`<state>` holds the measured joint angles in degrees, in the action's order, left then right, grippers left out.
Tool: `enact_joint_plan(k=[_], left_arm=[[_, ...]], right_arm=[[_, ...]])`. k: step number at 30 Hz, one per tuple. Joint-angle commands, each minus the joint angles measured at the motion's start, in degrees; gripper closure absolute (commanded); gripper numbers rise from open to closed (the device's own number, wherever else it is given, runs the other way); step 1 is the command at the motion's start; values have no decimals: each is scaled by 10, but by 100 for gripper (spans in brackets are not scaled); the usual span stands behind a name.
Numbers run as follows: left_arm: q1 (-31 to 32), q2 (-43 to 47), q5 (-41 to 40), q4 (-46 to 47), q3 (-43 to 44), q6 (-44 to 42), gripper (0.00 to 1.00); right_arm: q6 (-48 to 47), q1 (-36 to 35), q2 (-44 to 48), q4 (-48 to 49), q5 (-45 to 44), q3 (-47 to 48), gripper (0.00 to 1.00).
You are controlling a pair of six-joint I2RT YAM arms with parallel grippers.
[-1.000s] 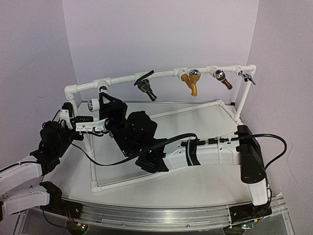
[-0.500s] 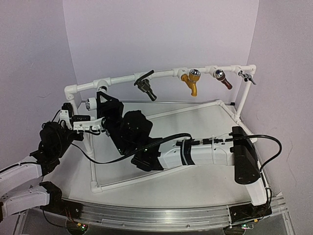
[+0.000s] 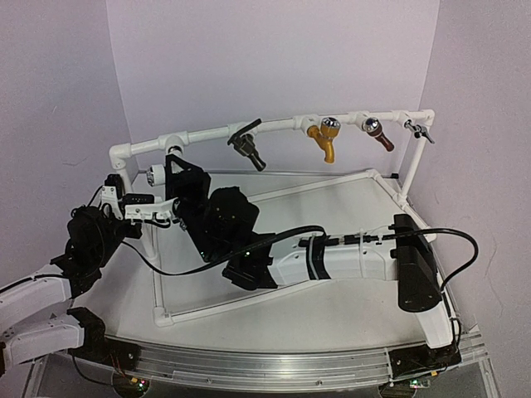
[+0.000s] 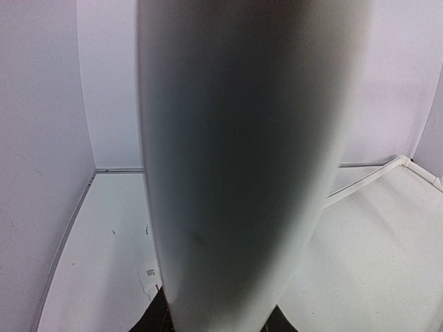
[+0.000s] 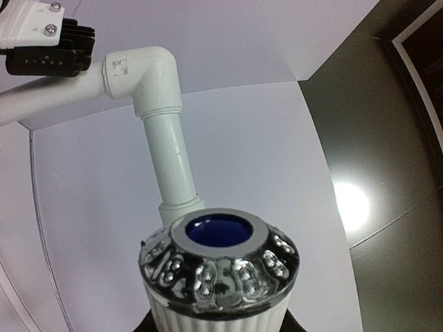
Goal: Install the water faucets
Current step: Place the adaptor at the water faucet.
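— White faucet (image 5: 220,273): is it in yet?
— Not by the look of it. The right hand (image 3: 166,177) is closed on its body and holds it just below the free fitting (image 3: 173,143) at the left of the top rail (image 3: 207,133).
— And the black faucet (image 3: 247,145)?
— Already hanging from that rail, so I judge the job half done.
— Left hand (image 3: 143,212)?
— Clamped round the frame's left post (image 4: 242,166), apparently steadying it. Seating the white one is what remains.

Pale lilac walls (image 3: 274,58) enclose a white table (image 3: 332,307) on three sides, an aluminium rail (image 3: 274,365) along its near edge.
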<state>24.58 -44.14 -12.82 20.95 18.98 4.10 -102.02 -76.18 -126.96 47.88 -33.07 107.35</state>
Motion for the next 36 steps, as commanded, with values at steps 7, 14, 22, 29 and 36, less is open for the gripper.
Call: enact_joint_plan(k=[7, 14, 22, 29, 36], left_arm=[[22, -4, 117, -3, -20, 107, 93], [22, -7, 119, -1, -19, 109, 93], [22, -7, 123, -2, -19, 110, 93], [22, -6, 125, 0, -21, 115, 93], [21, 0, 125, -6, -22, 118, 93]], right_arm=[[26, 21, 24, 3, -23, 0, 100], [54, 19, -15, -56, -31, 72, 100], [152, 18, -21, -146, -59, 131, 100], [158, 18, -37, -143, -77, 137, 100], [182, 18, -54, -142, -82, 153, 100]])
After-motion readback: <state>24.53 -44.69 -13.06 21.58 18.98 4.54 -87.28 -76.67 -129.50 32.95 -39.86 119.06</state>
